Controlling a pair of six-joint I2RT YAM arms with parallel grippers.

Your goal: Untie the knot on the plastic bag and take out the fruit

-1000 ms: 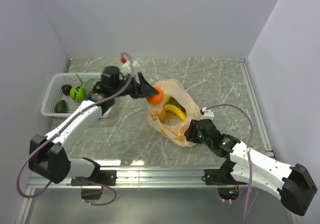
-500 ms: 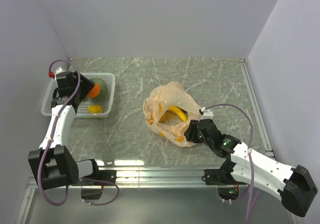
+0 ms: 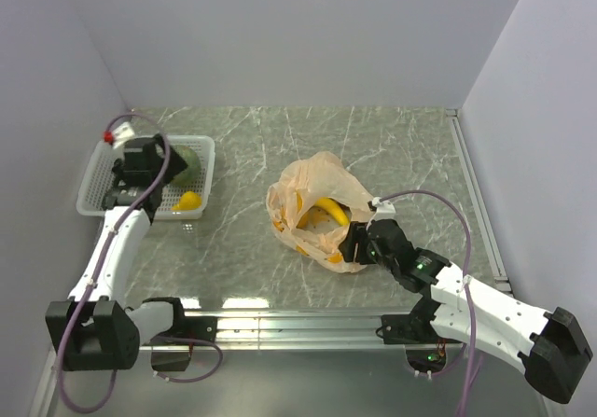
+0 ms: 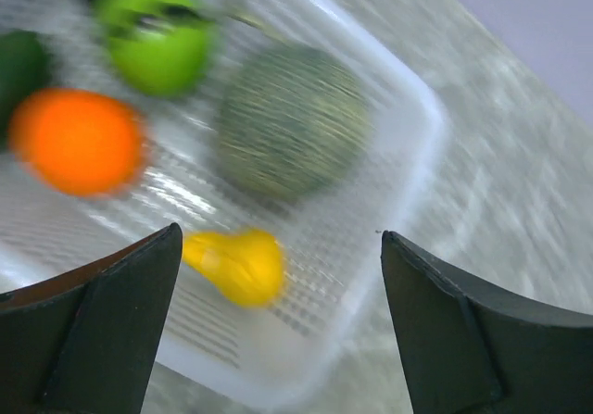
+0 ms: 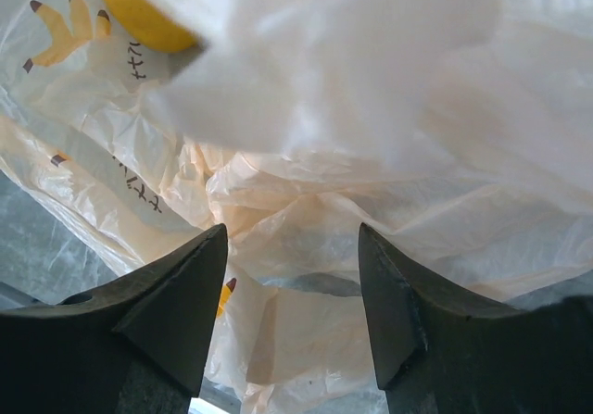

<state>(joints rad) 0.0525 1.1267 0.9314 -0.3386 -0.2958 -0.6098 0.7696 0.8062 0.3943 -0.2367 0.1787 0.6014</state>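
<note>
A: While the left gripper (image 4: 281, 235) hangs over the white mesh plastic basket (image 4: 422, 108), how do its fingers stand?
B: Wide apart, holding nothing. Below lie a round orange fruit (image 4: 79, 141), a plump yellow piece (image 4: 236, 264), a grey-green melon (image 4: 292, 122) and a bright green fruit (image 4: 156, 34).
A: And the right gripper (image 5: 292, 233)?
B: At the near edge of the thin crinkled pale-orange plastic bag (image 3: 317, 170), film between its fingers; pinched or not, I cannot tell. A curved yellow banana (image 3: 326, 212) lies in the open bag
</note>
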